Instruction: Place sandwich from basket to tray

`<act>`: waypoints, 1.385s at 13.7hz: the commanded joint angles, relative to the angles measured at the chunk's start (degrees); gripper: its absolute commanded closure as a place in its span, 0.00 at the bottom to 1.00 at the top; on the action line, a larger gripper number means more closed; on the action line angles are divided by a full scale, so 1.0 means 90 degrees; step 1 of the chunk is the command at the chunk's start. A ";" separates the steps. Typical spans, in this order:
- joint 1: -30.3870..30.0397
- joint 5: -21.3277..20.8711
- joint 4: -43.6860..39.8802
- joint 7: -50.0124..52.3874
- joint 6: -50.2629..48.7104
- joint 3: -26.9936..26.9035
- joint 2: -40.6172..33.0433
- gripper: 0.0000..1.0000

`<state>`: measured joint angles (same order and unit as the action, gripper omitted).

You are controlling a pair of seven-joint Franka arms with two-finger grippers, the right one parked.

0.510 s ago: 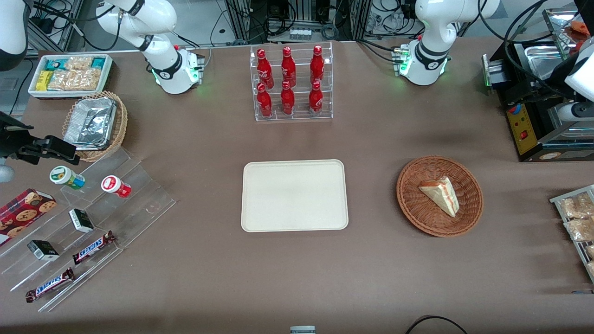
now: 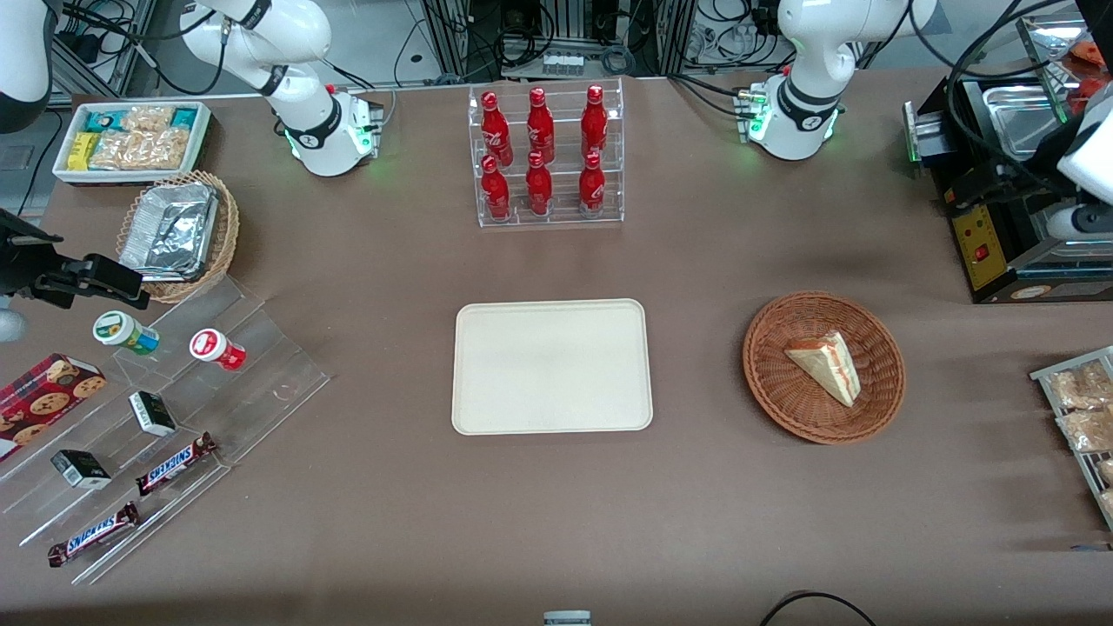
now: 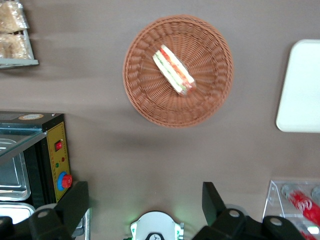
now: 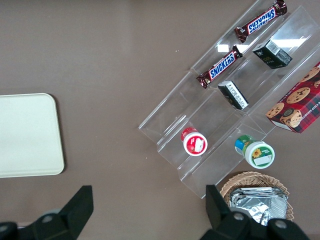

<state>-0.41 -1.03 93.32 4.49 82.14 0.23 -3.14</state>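
Note:
The sandwich [image 2: 826,365], a pale wedge with red and green filling along its edge, lies in the round reddish-brown basket [image 2: 774,409] toward the working arm's end of the table. The cream tray [image 2: 552,365] sits bare beside the basket at mid-table. My gripper [image 2: 1074,217] hangs high over the black machine, apart from the basket. In the left wrist view the gripper [image 3: 145,200] is open, its fingers [image 3: 75,200] wide apart with nothing between them. The sandwich [image 3: 173,70], the basket [image 3: 145,100] and a corner of the tray [image 3: 302,85] show there below it.
A black machine [image 2: 1000,235] stands under my gripper. A wire rack of snack packets [image 2: 1083,409] lies near the basket. A clear rack of red bottles [image 2: 543,156] stands farther from the camera than the tray. A stepped clear display [image 2: 174,391] sits toward the parked arm's end.
My wrist has shifted slightly over the black machine. The sandwich, basket and tray have not moved.

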 commanded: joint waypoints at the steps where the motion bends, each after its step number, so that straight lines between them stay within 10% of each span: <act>1: -0.0042 -0.0130 -0.0086 0.1204 0.0489 0.0101 0.0621 0.00; 7: -0.0003 -0.0042 0.1251 0.4214 0.2793 0.0101 0.0954 0.00; 19: 0.0622 -0.0130 0.3242 0.5105 0.5459 0.0101 0.1697 0.00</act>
<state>4.07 -1.35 119.09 48.09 126.42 1.37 11.89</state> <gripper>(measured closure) 0.000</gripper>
